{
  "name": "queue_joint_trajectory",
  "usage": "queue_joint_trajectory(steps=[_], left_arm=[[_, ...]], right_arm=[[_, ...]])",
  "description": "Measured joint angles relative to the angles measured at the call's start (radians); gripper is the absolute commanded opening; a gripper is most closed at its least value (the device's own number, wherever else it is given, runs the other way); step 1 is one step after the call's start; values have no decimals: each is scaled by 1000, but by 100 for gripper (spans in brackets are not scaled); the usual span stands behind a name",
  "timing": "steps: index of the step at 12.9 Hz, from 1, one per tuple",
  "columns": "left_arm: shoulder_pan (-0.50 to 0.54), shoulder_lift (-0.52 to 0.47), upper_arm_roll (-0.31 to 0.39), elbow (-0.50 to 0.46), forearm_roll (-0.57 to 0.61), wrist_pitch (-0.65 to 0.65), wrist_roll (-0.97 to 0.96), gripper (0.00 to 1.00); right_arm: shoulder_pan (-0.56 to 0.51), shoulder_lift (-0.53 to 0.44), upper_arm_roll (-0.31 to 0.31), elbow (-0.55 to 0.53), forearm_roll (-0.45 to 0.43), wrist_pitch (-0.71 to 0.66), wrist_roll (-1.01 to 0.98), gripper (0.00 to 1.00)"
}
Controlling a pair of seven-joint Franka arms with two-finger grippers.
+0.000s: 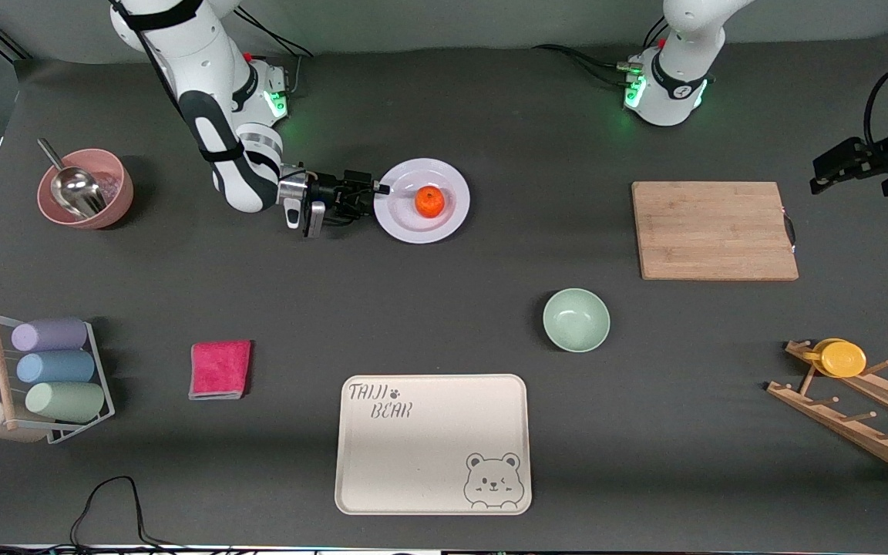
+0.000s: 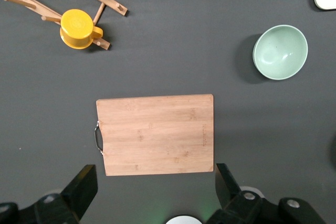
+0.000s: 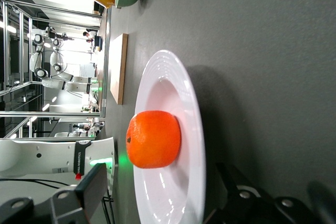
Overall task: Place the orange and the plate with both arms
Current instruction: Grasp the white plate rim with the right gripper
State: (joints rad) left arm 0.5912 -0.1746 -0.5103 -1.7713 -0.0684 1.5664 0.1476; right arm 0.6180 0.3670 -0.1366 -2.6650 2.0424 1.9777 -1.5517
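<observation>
We see the left gripper (image 2: 153,192) with its fingers (image 2: 81,187) spread wide, hanging over a wooden board (image 2: 156,134). A green bowl (image 2: 280,52) sits apart from the board, and a yellow cup (image 2: 79,29) rests on a wooden rack (image 2: 44,4)

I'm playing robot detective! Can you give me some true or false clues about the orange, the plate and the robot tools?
1. The small round orange sits on the round pale plate. True.
2. The right tool is at the plate's rim. True.
3. The mint-green bowl holds the orange. False: it is empty.
4. The left tool is shut on the rectangular wooden cutting board. False: it hangs open above the board.
5. The plate rests on the cream bear tray. False: it lies on the dark table.
</observation>
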Motion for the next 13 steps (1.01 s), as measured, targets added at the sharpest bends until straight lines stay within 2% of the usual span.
queue_joint_trajectory(steps=[2, 5, 7, 13], left_arm=[[0, -9, -5, -5, -2, 1, 0, 100], [0, -8, -4, -6, -3, 6, 0, 100], [0, -7, -4, -8, -3, 6, 0, 100], [0, -1, -3, -13, -3, 13, 0, 100]], right_arm=[[5, 19, 0, 10, 18, -4, -11, 43], [17, 42, 0, 24, 30, -6, -41, 20], [19, 51, 0, 28, 32, -6, -50, 0], [20, 60, 0, 35, 33, -4, -33, 0]])
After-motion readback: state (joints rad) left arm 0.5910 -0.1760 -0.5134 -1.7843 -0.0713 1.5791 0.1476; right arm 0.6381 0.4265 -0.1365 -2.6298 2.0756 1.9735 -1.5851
